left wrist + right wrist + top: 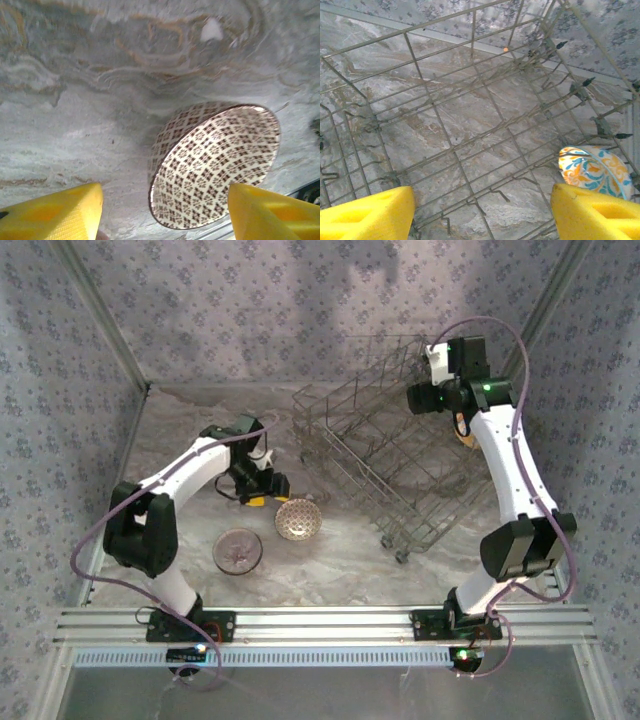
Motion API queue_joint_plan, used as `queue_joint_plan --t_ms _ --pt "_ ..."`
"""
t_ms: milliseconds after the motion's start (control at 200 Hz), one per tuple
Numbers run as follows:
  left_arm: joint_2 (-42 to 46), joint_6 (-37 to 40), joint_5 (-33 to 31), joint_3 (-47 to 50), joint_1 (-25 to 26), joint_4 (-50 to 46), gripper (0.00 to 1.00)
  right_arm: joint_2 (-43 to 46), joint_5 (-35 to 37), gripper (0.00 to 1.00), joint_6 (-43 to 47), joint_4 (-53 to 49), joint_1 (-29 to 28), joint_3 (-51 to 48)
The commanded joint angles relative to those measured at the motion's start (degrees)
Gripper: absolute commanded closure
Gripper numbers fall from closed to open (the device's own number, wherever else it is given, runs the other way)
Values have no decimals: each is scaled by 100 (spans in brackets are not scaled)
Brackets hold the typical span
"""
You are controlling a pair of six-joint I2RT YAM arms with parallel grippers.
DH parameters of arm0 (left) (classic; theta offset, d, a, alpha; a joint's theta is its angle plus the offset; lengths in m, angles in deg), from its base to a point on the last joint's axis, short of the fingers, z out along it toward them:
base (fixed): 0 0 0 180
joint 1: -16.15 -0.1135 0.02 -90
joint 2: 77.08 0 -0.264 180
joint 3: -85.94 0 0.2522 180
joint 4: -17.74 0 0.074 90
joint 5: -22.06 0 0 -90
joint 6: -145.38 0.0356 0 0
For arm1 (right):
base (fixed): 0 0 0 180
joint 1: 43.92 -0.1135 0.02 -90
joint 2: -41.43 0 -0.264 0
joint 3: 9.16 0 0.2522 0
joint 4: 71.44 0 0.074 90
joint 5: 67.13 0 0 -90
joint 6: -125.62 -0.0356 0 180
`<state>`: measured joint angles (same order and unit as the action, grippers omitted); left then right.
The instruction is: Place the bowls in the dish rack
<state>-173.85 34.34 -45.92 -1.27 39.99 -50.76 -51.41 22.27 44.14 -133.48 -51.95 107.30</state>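
Standing in the right half of the top view, the dish rack [385, 465] sits at an angle on the marbled table [330, 565]; two bowls lie on the table outside it, to the left of the rack: a brown patterned bowl [298, 519] near the middle of the frame and a grey speckled bowl [237, 550] to its lower left, the two apart; the left gripper [262, 496] hangs just to the upper left of the brown patterned bowl; in the left wrist view its yellow fingers [55, 212] are spread wide at the lower corners and grip nothing, and this bowl shows between and beyond them; whether the right-hand finger touches its rim I cannot tell; the right gripper [480, 215] is over the floor of the rack, jaws wide apart and empty; a colourful bowl [592, 170] with orange and blue pattern stands on its edge among the wires, at the lower right of the right wrist view.
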Motion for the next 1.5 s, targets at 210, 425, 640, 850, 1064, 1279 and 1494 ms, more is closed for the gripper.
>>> queue_joint_plan --t_ms 210,425,640,850,1064,1279,1494 --pt "-408 118 30 41 376 -135 34 32 -262 27 57 -34 -17 -106" --pt "-659 15 -109 47 402 -80 41 99 -220 27 151 -27 20 -151" --pt "-768 -162 -196 66 511 94 53 125 -266 27 186 7 43 -189" --pt "-773 -317 -291 183 541 235 65 169 -337 27 186 55 94 -246" --pt "-766 -340 -218 211 543 288 78 187 -404 27 177 89 107 -276" --pt "-625 -296 -102 260 540 350 92 196 -528 27 109 138 151 -303" --pt "-332 -146 -244 137 511 7 100 195 -608 27 47 135 205 -244"
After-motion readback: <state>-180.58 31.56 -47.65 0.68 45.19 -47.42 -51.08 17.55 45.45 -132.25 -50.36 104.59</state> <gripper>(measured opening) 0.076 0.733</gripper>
